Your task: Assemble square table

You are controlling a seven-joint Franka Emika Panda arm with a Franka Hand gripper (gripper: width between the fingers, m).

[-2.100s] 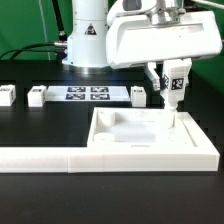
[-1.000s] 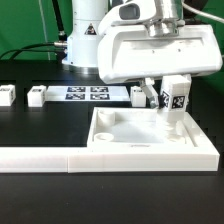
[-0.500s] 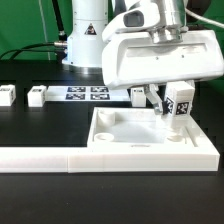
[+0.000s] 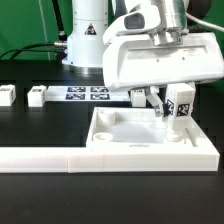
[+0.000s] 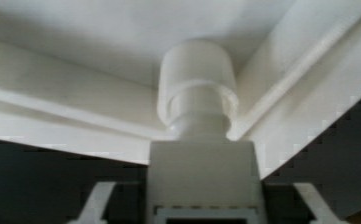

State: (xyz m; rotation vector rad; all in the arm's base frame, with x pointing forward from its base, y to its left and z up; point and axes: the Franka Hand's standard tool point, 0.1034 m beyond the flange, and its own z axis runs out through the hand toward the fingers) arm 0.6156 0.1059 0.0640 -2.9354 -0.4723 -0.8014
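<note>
- The pincer (image 4: 174,106) is clamped on a short white leg (image 4: 182,104), which carries a black square tag on the side facing the camera.
- The leg stands close to upright, leaning slightly, over the right side of the square tabletop (image 4: 128,132) in the exterior view.
- In the wrist view the leg (image 5: 202,165) sits between the two fingers (image 5: 102,200), with its round peg pointing into a corner of the tabletop (image 5: 88,70) where two raised rim walls meet.
- Whether the peg is seated in the corner socket or only touching it cannot be told.
- The tabletop lies flat on the black table (image 4: 40,125), rim upward, with round sockets showing at its corners.
- Its near edge lies against a long white barrier (image 4: 60,158) that runs across the near part of the table.
- Farther back, a flat marker board (image 4: 88,94) lies on the table.
- A first loose leg (image 4: 6,95) stands at the far left in the exterior view.
- A second loose leg (image 4: 38,95) stands just to its right, apart from it.
- A third loose leg (image 4: 137,96) stands to the right of the marker board, partly hidden by the arm (image 4: 160,55).
</note>
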